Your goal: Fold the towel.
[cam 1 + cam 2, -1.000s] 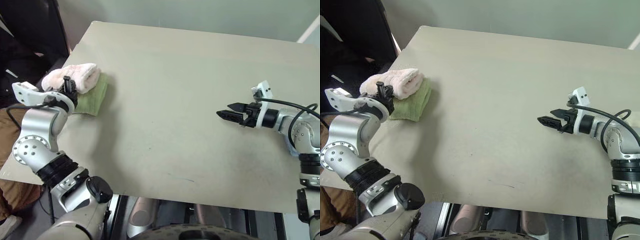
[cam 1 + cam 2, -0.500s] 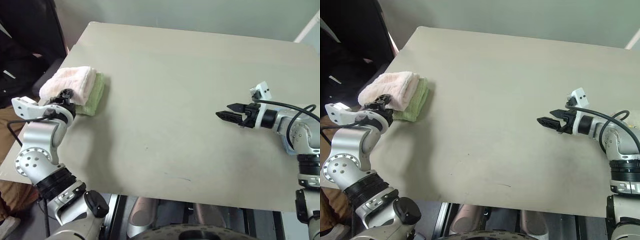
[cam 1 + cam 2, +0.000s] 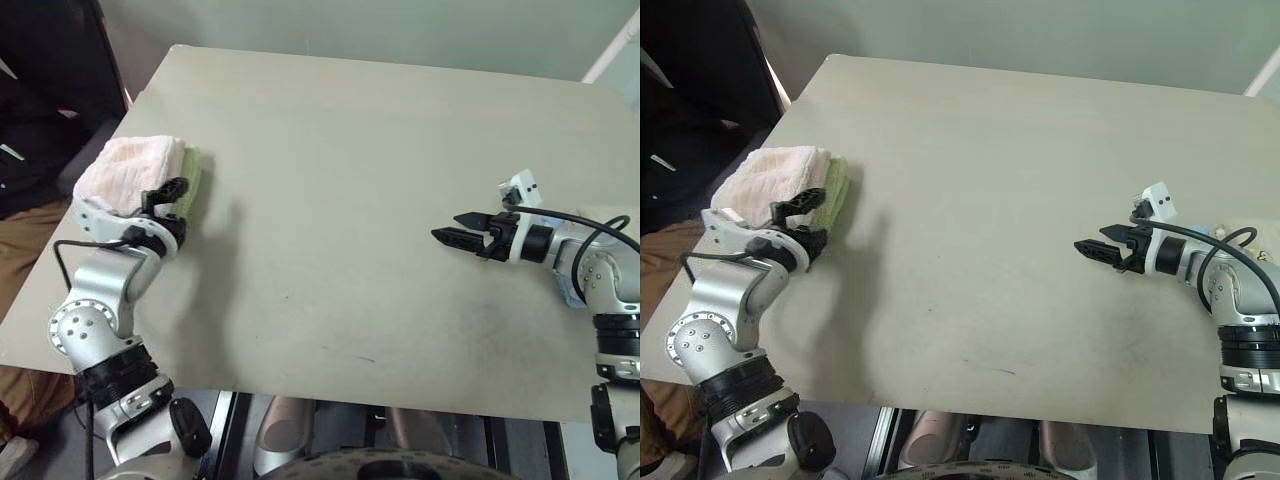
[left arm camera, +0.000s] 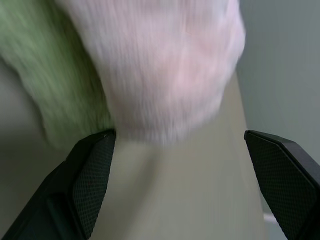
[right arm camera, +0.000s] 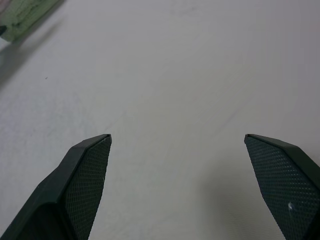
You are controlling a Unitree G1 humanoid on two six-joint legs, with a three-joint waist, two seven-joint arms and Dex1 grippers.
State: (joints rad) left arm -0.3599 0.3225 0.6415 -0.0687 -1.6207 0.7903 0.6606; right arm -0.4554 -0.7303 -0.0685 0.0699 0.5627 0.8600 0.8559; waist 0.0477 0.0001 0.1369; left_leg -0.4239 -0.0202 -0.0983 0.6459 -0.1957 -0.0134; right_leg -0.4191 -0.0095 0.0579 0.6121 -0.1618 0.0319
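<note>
The towel (image 3: 125, 170), pale pink, lies folded in a thick bundle on top of a folded light green towel (image 3: 191, 180) near the table's left edge. My left gripper (image 3: 168, 208) is open just in front of this stack, with its fingers apart and nothing between them. In the left wrist view the towel (image 4: 165, 65) and the green towel (image 4: 40, 70) loom close ahead of the spread fingertips (image 4: 87, 175). My right gripper (image 3: 450, 228) hovers open over the bare table at the right, pointing left, far from the towels.
The beige table (image 3: 340, 150) stretches wide between the two arms. Its left edge runs right beside the towel stack, with dark furniture (image 3: 40, 90) past it. A bit of pale blue cloth (image 3: 573, 293) lies under my right forearm.
My left gripper has opened and let go of the pink towel, then sunk and drawn back a little. The towel now rests on the green one. The right arm has kept still.
</note>
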